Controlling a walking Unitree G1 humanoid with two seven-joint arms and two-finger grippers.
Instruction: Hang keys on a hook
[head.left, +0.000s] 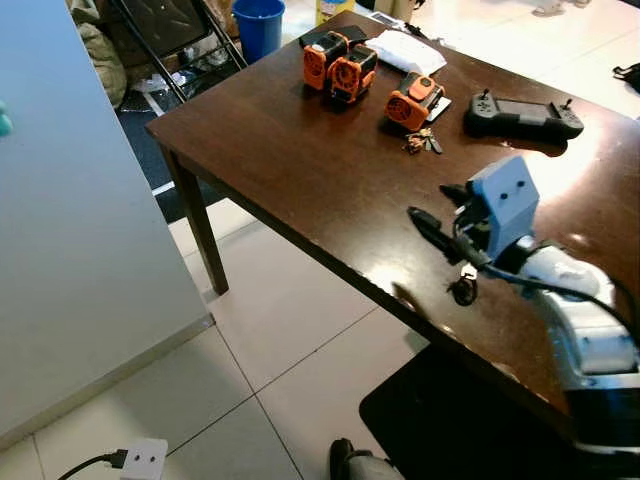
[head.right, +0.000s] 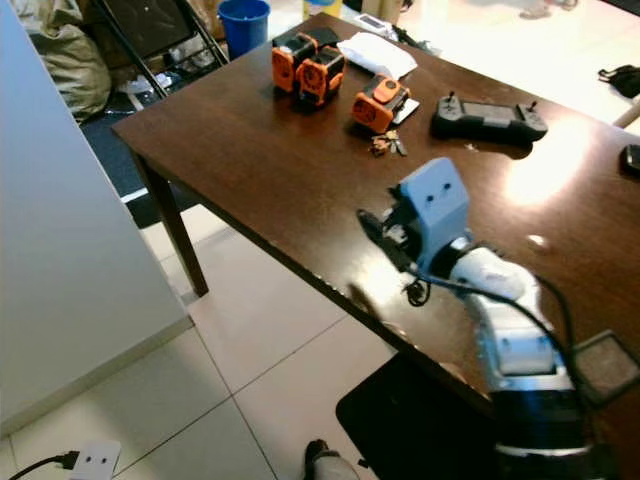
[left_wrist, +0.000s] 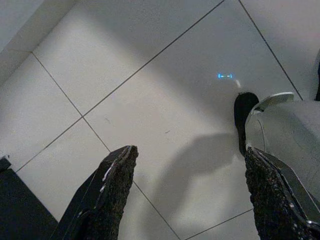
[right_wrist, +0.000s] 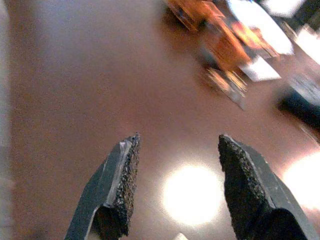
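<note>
Two right gripper (right_wrist: 175, 185) fingers (right_wrist: 120, 185) spread, holding nothing.

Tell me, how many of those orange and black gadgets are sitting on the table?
3. Two stand side by side near the table's far corner; the third lies apart, nearer the black controller, just behind the keys.
</note>
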